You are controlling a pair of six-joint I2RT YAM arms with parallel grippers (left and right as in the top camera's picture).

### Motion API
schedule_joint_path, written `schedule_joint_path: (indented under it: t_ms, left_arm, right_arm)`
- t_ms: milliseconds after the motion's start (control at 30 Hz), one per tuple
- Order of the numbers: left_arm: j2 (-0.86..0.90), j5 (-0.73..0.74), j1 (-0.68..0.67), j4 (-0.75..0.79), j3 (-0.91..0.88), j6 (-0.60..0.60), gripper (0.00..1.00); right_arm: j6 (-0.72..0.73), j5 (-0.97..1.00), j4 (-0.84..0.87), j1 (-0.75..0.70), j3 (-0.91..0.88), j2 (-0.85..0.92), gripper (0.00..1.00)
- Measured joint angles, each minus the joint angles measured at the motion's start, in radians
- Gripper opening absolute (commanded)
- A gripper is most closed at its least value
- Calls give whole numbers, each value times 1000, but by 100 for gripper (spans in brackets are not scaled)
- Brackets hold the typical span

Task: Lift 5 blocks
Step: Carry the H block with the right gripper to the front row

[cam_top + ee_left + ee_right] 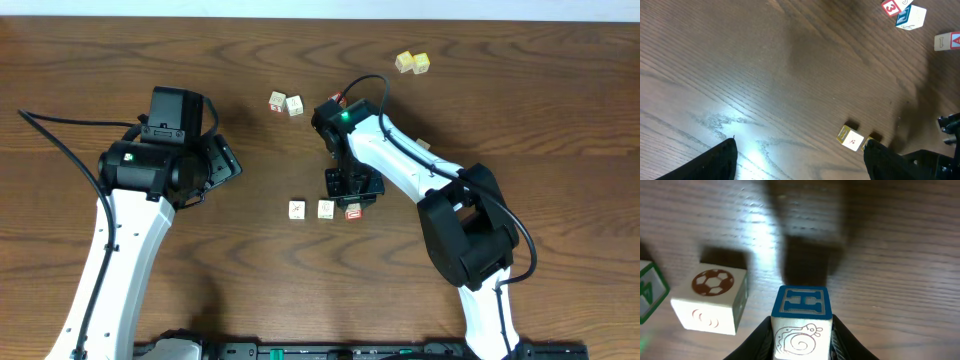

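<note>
While my right gripper (354, 198) hangs over the right end of the near row (326, 209) of three blocks at mid-table, the left gripper (227, 164) waits well to the left, near nothing. The far pair (286, 103) of blocks lies farther off. From overhead I cannot tell whether the row's end block is gripped.

Left wrist view: the fingers (715, 160) are spread wide, released, with only bare table (740, 75) between them. A printed block (850, 138) lies just inside the right finger, untouched.

Right wrist view: the right gripper (802, 337) is just opening around the H block (801, 302), whose blue H face is turned to the camera above a snail print. A dark shadow falls on the wood ahead of it, but it is down at the table. The ball block (710, 302) rests on the table just to its left, apart from it. A green-edged block (647, 292) shows at the left edge.

Step in hand: one placement, at its release. I cannot tell how many of the five are done. The next move calls for letting go of the H block, clear of the ball block, then shifting left to grip that neighbour.
</note>
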Motion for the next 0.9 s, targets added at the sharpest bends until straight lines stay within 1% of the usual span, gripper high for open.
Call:
schedule_joint_path:
  t_ms: [433, 567, 733, 900]
  left_arm:
    - [0, 0, 0, 0, 0, 0, 81]
    - [0, 0, 0, 0, 0, 0, 81]
    - [0, 0, 0, 0, 0, 0, 81]
    - [0, 0, 0, 0, 0, 0, 81]
  right_arm:
    - [62, 14, 5, 27, -14, 0, 31]
    - [66, 10, 39, 39, -35, -1, 31]
    - [73, 7, 71, 39, -45, -8, 34]
    - [74, 7, 81, 39, -46, -8, 36]
